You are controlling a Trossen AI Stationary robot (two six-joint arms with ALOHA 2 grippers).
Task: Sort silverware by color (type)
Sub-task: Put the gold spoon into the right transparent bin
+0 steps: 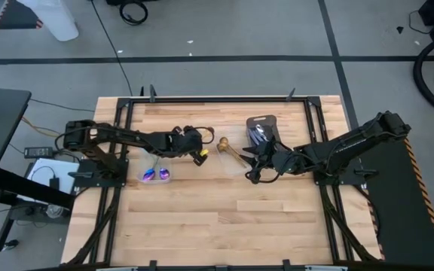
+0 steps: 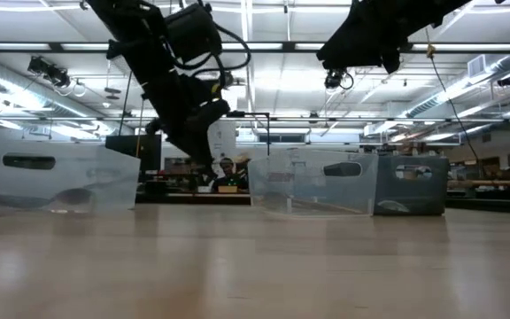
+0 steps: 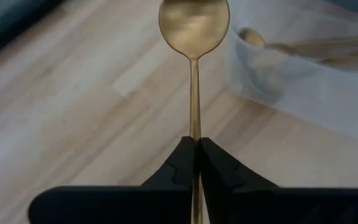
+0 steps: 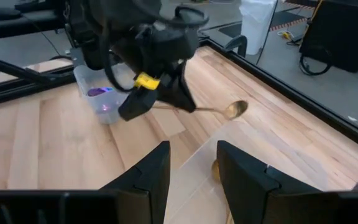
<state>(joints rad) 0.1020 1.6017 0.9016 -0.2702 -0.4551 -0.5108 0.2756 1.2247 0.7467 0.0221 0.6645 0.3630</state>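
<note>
My left gripper is shut on a gold spoon above the table's middle, just left of a clear container that holds other gold utensils. The spoon's bowl points toward the table's far edge. My right gripper is open and empty above the same container's right side. Iridescent purple spoons lie in a second clear container at the left. A dark grey tray with silver pieces stands at the far middle. My left gripper pinches the gold spoon's thin handle between its two fingers, well back from the bowl. The fingers slant down from the table's left and lie along the handle. The spoon sticks out ahead of the fingertips, lifted clear of the table, bowl forward.
In the low view the three containers stand in a row: a clear one at left, a clear one in the middle, the dark tray at right. Bare wood fills the near half of the table. A person sits far behind.
</note>
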